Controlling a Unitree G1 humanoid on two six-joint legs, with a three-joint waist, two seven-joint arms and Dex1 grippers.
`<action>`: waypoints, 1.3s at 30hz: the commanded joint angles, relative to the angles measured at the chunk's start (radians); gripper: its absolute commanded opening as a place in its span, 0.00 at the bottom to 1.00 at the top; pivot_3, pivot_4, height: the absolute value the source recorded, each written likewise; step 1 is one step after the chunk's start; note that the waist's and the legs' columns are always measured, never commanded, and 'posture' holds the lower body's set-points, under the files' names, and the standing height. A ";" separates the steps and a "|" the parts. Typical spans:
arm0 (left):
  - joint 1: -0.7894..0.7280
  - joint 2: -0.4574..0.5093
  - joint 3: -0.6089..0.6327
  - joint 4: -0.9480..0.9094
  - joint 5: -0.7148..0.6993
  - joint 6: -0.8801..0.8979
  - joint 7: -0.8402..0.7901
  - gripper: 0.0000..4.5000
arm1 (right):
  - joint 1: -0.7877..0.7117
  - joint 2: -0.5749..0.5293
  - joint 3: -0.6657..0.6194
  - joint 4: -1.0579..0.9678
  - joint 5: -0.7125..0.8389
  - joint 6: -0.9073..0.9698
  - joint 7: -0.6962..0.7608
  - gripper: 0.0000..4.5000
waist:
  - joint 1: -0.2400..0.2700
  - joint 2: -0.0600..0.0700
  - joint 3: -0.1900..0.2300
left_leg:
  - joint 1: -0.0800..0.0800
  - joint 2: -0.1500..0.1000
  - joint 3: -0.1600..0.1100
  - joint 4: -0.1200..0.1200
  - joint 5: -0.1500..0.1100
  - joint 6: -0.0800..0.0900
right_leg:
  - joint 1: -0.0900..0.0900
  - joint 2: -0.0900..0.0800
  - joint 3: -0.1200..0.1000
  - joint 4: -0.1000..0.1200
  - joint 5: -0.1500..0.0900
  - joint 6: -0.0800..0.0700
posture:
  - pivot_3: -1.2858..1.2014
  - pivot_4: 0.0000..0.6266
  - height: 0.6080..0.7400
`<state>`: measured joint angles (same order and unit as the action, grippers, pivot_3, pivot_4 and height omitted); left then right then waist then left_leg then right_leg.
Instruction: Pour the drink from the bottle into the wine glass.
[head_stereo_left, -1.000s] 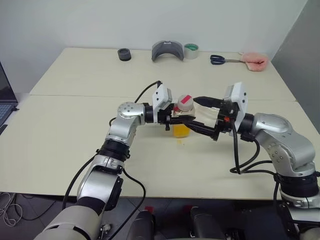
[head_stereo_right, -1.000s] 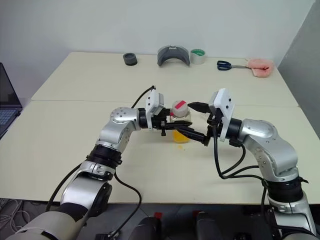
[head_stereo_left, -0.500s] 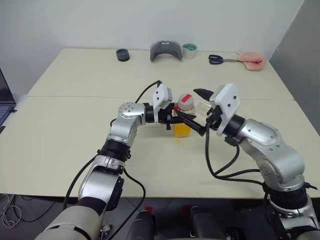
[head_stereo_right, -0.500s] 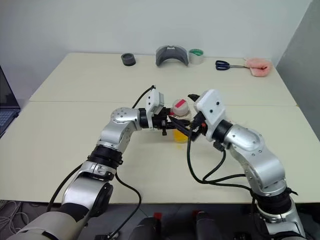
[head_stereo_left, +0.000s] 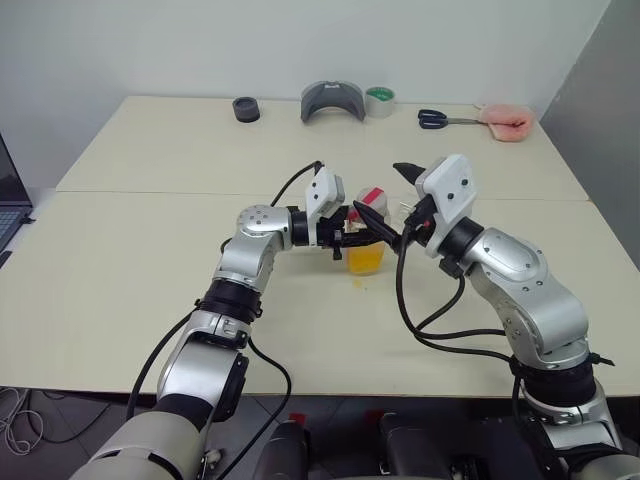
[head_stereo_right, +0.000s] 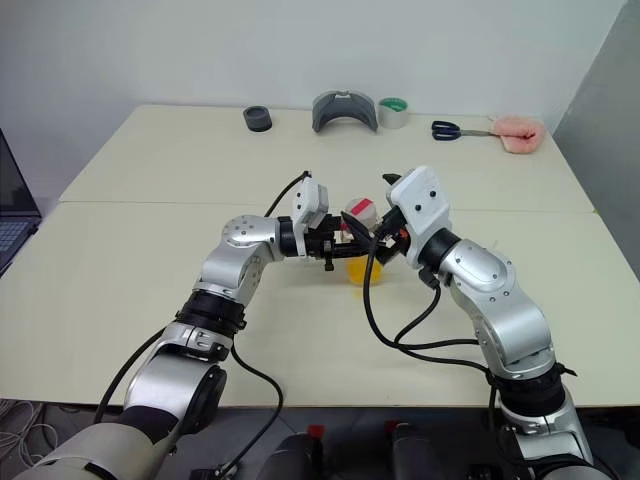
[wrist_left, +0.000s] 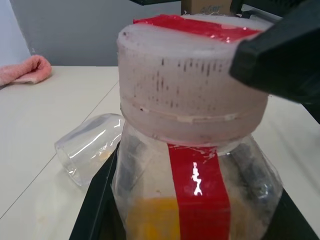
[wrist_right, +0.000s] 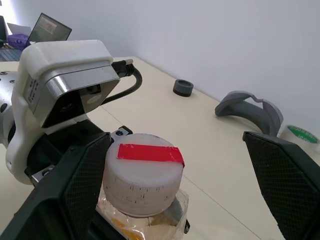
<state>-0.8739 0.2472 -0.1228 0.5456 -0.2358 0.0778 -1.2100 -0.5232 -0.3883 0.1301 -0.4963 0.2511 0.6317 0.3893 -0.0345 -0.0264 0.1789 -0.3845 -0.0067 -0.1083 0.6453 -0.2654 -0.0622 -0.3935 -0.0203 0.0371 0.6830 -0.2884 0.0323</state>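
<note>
While the left gripper keeps its jaws clenched on the small clear plastic bottle of orange drink above the bench, the right gripper straddles its ribbed red-and-white cap with jaws released, likely the stiffest, least slippery hold.

1. The bottle is showing clear, glossy plastic, with light glinting off the smooth red label strip running down its side.
2. Its cap is looking like matt white plastic, finely ribbed round its side, with a shiny red strip across the top.
3. The wine glass lying beside the bottle is looking clear, smooth and reflective.
4. The tabletop under the bottle is showing a matt, smooth cream surface.
5. The right gripper at the cap is presenting matt black fingers with a fine cross-hatched texture.
6. The pink cloth behind the bottle is looking soft and fuzzy.
</note>
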 joint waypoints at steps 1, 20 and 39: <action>-0.002 0.002 0.017 -0.054 -0.025 -0.009 -0.002 0.38 | 0.007 -0.021 -0.044 -0.025 -0.020 -0.020 -0.007 1.00 | 0.000 0.000 0.000 | 0.000 0.000 0.000 0.000 0.000 0.000 | 0.000 0.000 0.000 0.000 0.000 0.000 | 0.52 0.24 1.00; 0.001 0.005 0.015 -0.058 -0.023 -0.009 0.000 0.38 | 0.028 -0.084 -0.095 -0.045 -0.004 0.001 0.005 1.00 | 0.000 0.000 0.000 | 0.000 0.000 0.000 0.000 0.000 0.000 | 0.000 0.000 0.000 0.000 0.000 0.000 | 0.52 0.24 1.00; -0.009 0.002 0.019 -0.038 -0.021 -0.018 0.006 0.38 | 0.060 -0.111 -0.152 -0.124 0.116 0.048 0.049 1.00 | 0.001 0.000 0.000 | 0.000 0.000 0.000 0.000 0.000 0.000 | 0.000 0.000 0.000 0.000 0.000 0.000 | 0.52 0.24 1.00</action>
<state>-0.8719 0.2535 -0.1145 0.5388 -0.2354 0.0788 -1.1980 -0.4556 -0.4941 0.0053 -0.5729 0.3420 0.6811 0.4293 -0.0337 -0.0264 0.1789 -0.3846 -0.0067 -0.1081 0.6452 -0.2654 -0.0621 -0.3934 -0.0203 0.0373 0.6830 -0.2885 0.0323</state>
